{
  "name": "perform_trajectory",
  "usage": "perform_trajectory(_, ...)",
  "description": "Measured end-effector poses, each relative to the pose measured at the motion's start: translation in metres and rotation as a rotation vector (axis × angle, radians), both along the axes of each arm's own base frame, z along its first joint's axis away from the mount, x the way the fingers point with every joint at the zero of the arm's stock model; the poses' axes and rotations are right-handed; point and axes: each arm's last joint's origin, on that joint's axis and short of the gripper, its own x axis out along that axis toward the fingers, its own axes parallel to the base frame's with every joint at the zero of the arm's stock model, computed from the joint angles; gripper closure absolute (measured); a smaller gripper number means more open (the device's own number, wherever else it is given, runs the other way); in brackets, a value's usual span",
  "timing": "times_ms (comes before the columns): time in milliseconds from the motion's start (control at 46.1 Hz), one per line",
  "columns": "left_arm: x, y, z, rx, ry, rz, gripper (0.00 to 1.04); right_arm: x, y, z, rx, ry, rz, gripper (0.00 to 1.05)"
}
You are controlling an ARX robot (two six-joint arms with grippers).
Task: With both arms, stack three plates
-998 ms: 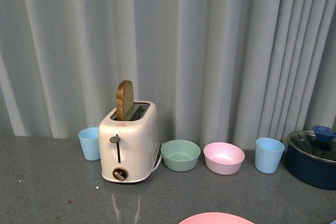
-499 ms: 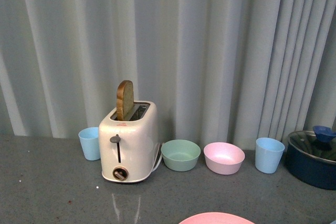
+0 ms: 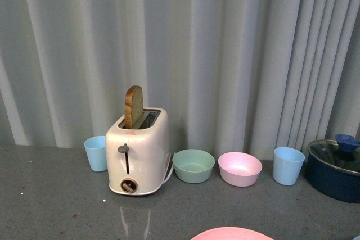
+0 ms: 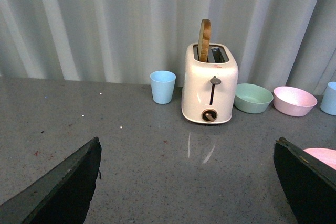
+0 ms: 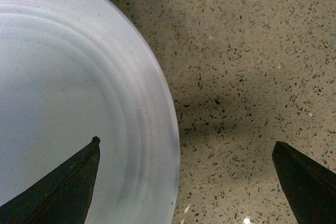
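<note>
The pink plate point(image 3: 232, 234) shows only as a sliver at the front edge of the front view; its rim also shows in the left wrist view point(image 4: 321, 156), just beside one finger. My left gripper point(image 4: 186, 182) is open and empty, held back well above the counter, facing the toaster. My right gripper point(image 5: 186, 182) is open, straddling the rim of the light blue plate point(image 5: 68, 103), one finger point(image 5: 68, 187) over the plate and the other over speckled counter. The cream plate is out of view. Neither arm shows in the front view.
At the back stand a cream toaster point(image 3: 138, 153) with a bread slice, a blue cup point(image 3: 96, 153), a green bowl point(image 3: 193, 166), a pink bowl point(image 3: 239, 169), another blue cup point(image 3: 288, 166) and a dark blue lidded pot point(image 3: 336, 170). A grey curtain hangs behind.
</note>
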Motion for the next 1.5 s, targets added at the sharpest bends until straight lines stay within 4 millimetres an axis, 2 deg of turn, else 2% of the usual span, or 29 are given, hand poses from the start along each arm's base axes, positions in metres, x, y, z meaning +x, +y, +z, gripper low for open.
perform_trajectory(434, 0.000, 0.000, 0.000, 0.000, 0.000, 0.000, 0.07, 0.000, -0.001, -0.016, 0.022, -0.015, -0.026, 0.07)
perform_trajectory(499, 0.000, 0.000, 0.000, 0.000, 0.000, 0.000, 0.07, -0.001, -0.001, -0.018, 0.028, -0.014, -0.031, 0.10)
perform_trajectory(716, 0.000, 0.000, 0.000, 0.000, 0.000, 0.000, 0.07, -0.005, -0.002, -0.022, 0.032, -0.013, -0.041, 0.45)
perform_trajectory(1106, 0.000, 0.000, 0.000, 0.000, 0.000, 0.000, 0.07, -0.009, -0.003, -0.023, 0.055, -0.021, -0.048, 0.95)
perform_trajectory(1193, 0.000, 0.000, 0.000, 0.000, 0.000, 0.000, 0.07, -0.010, -0.005, -0.020, 0.076, -0.039, -0.056, 1.01)
perform_trajectory(1497, 0.000, 0.000, 0.000, 0.000, 0.000, 0.000, 0.07, -0.018, -0.003, 0.000, 0.082, -0.085, -0.060, 1.01)
